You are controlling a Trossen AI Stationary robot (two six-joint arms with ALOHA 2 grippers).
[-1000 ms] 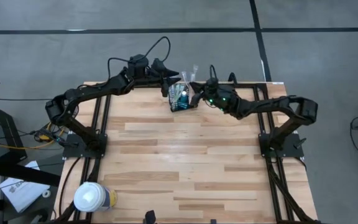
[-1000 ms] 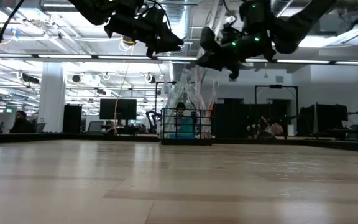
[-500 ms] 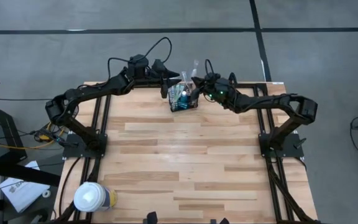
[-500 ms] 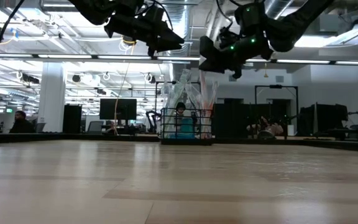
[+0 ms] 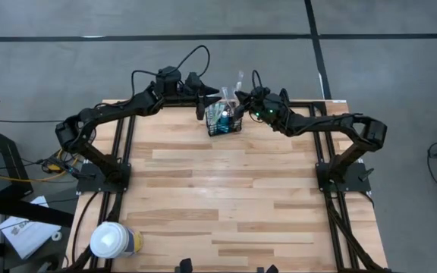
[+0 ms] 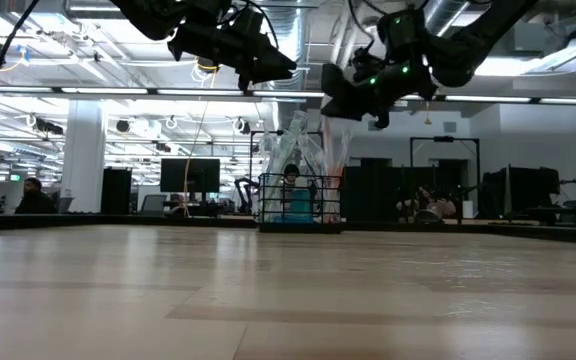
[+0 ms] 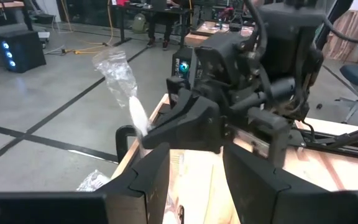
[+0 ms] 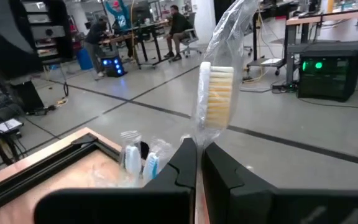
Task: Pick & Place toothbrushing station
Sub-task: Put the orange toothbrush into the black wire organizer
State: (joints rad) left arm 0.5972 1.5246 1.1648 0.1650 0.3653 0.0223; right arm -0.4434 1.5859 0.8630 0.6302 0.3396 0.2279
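The basket [image 5: 223, 120] stands upright at the far edge of the table [image 5: 226, 189], between the two arms. In the low view it shows as a black wire-mesh box [image 6: 299, 203] with a teal tube [image 6: 298, 204] inside and several wrapped toothbrushes fanning up out of its top, bristle ends high. From above, more teal and white shows in the basket, though the separate items are hard to tell apart there.

The right gripper [image 5: 240, 99] hangs just over the basket's far right corner, its fingers [image 8: 188, 158] pinched tight on one toothbrush [image 8: 215, 92]. That brush is in a clear wrapper; its long axis runs up and away from the fingers, head end outward, yellowish bristles facing one side. In the low view the brush [image 6: 334, 145] hangs below the gripper [image 6: 340, 112], roughly upright, its lower end apparently still at the basket's top. Two more wrapped brush heads [image 8: 139, 159] show past the fingers.

The left gripper [image 5: 212, 92] hovers just beside the basket's far left corner, its fingers [image 7: 143, 179] parted and holding nothing.

A lidded cup [image 5: 114, 242] sits well apart at the table's near left corner.
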